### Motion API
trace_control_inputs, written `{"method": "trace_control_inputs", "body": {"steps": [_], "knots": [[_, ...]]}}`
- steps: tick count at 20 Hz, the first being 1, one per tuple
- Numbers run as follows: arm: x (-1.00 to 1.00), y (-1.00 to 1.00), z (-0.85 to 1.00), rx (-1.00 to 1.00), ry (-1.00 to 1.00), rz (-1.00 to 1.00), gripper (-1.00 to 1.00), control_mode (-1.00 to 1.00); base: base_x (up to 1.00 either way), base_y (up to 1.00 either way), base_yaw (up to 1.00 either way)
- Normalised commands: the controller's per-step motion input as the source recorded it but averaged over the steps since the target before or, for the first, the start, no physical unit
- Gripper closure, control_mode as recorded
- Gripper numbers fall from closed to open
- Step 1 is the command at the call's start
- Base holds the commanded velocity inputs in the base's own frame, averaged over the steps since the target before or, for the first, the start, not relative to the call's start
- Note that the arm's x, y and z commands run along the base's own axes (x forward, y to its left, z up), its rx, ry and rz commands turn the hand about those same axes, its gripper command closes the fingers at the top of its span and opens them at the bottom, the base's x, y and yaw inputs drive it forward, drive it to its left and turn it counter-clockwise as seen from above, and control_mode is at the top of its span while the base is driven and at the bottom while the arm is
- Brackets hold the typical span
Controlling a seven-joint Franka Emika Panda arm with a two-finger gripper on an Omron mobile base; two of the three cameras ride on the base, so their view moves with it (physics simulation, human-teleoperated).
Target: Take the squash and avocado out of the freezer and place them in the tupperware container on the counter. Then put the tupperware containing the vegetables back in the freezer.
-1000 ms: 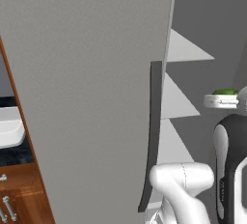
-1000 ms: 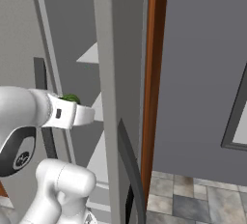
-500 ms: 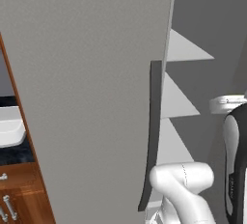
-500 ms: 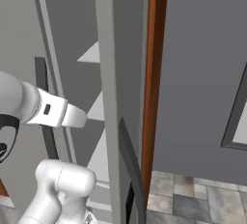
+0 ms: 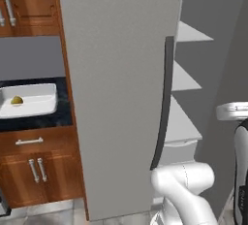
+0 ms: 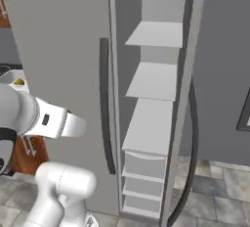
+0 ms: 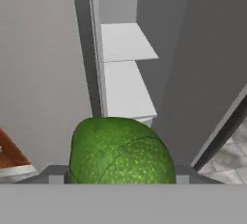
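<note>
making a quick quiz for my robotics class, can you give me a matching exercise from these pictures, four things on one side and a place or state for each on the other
Things:
1. avocado
2. squash
3. tupperware container
4. freezer door

Places or states:
A. on the dark counter
B. swung open, shelves showing
C. lying in the white tray
D. held in the tool, close to the hand camera

Pairs: 1-D, 2-C, 3-A, 4-B

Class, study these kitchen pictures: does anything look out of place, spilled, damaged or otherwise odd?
Nothing stands out. The freezer stands open with bare shelves, the squash lies in the tupperware container, and the avocado sits between the gripper's fingers.
</note>
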Motion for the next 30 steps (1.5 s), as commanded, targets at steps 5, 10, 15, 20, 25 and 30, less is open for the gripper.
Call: {"method": "trace_control_inputs", "body": {"steps": [5,10,15,20,25,30], "knots": [[0.00,0.00,0.00,0.00,0.00,0.00,1.00,1.00,0.02,1.00,0.01],[0.00,0.00,0.00,0.00,0.00,0.00,1.00,1.00,0.24,1.00,0.04],[0.00,0.00,0.00,0.00,0.00,0.00,1.00,1.00,0.30,1.00,0.06],[0.00,0.00,0.00,0.00,0.00,0.00,1.00,1.00,0.45,1.00,0.08],[0.00,0.00,0.00,0.00,0.00,0.00,1.00,1.00,0.69,0.86,0.06],[0.00,0.00,0.00,0.00,0.00,0.00,1.00,1.00,0.85,0.15,0.01]]}}
